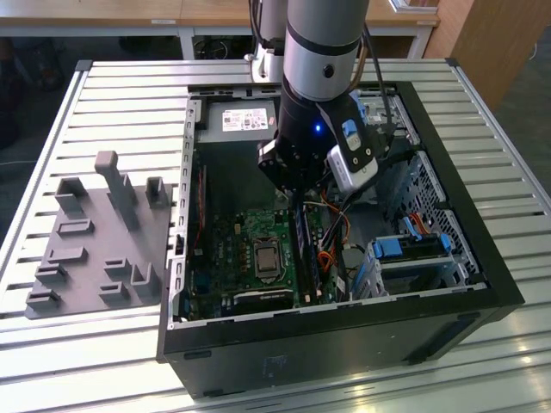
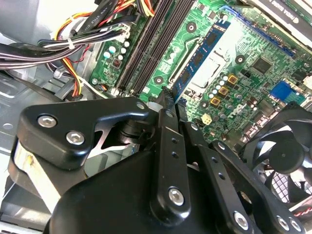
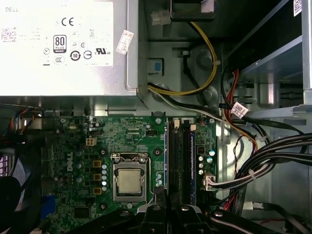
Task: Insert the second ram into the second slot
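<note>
My gripper (image 1: 297, 191) hangs inside the open computer case (image 1: 344, 344), low over the green motherboard (image 3: 73, 161). Its black fingertips (image 2: 166, 101) are shut on the near end of the second ram (image 2: 201, 52), a thin blue stick with black chips. The stick stands on edge and runs away from the fingers along the side of the dark slots (image 2: 146, 44) nearest the processor (image 3: 130, 181). In the first wrist view the ram (image 3: 165, 156) is a narrow blue line beside the slots (image 3: 180, 156), above the gripper (image 3: 160, 191). I cannot tell whether it is seated.
Bundled cables (image 3: 263, 156) run past the slots' far side. The power supply (image 1: 245, 120) sits at the back of the case, a black fan (image 2: 287, 156) by the board's edge, and blue drive brackets (image 1: 413, 249) at the exterior view's right. A grey fixture (image 1: 99, 232) lies on the slatted table.
</note>
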